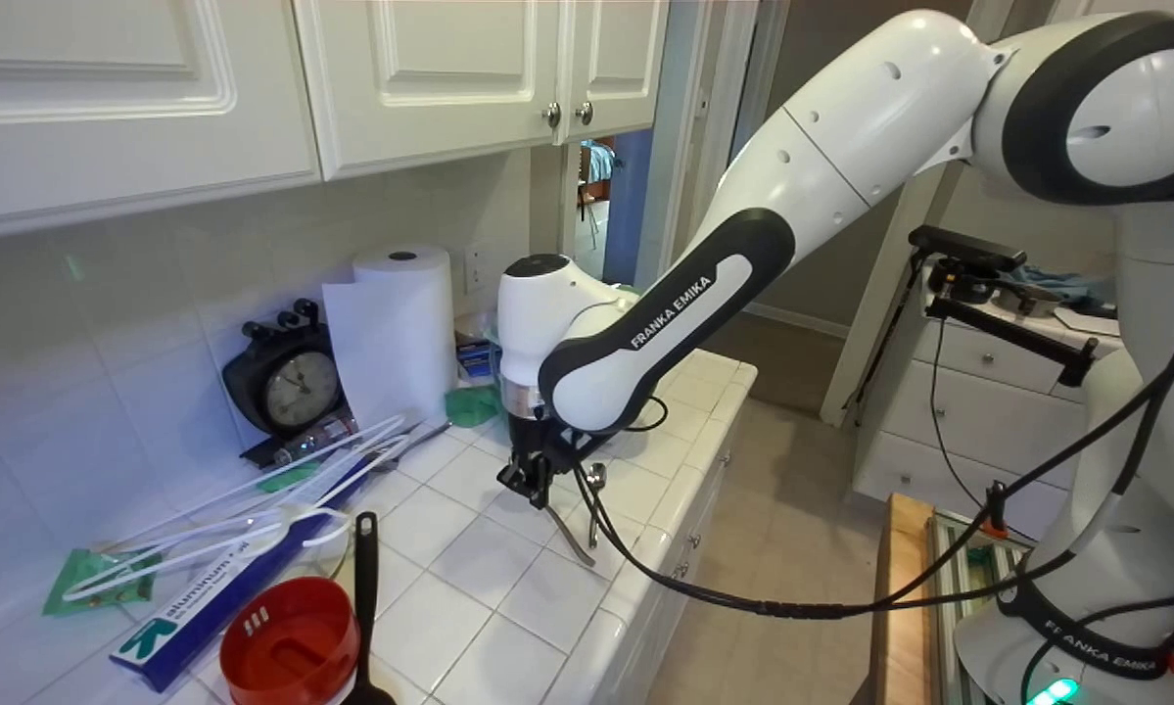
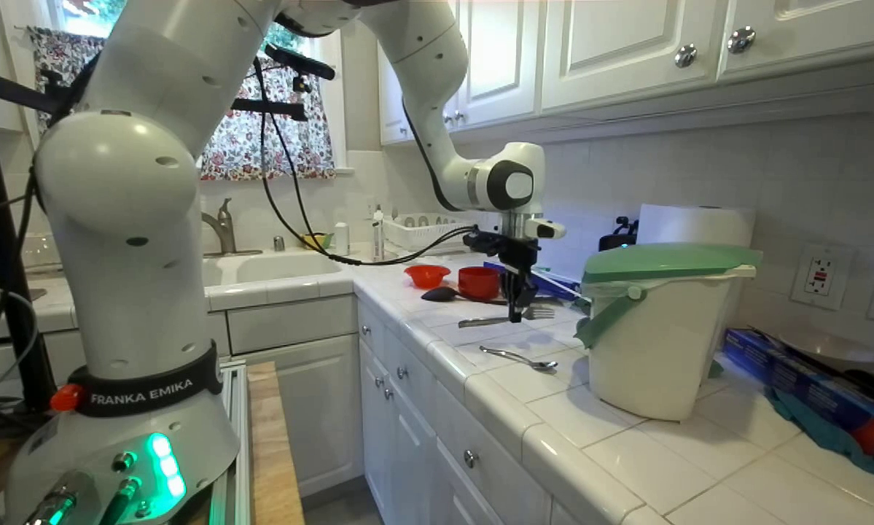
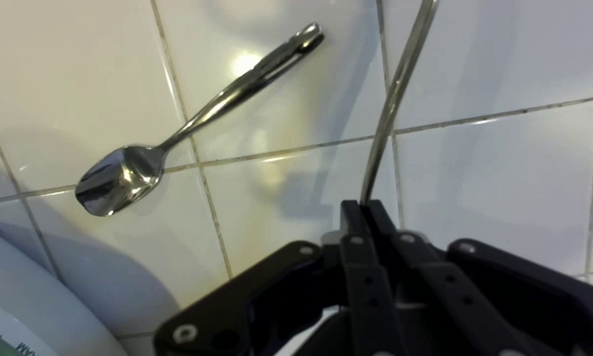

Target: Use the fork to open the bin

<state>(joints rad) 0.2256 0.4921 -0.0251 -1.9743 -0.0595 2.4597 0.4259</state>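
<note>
Gripper (image 3: 364,203) fingers clamped on the fork (image 3: 391,105). Spoon (image 3: 207,113) lies on the counter (image 2: 670,467) near the fork, bowl toward the bin (image 2: 648,343). Bin stands upright, lid (image 2: 670,262) on. Farther off: red cup (image 2: 479,284), and paper roll (image 2: 699,224) near the wall (image 2: 794,175).

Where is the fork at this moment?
In the wrist view, the fork is pinched in the gripper and extends up to the picture's top edge, right of the spoon.
</note>
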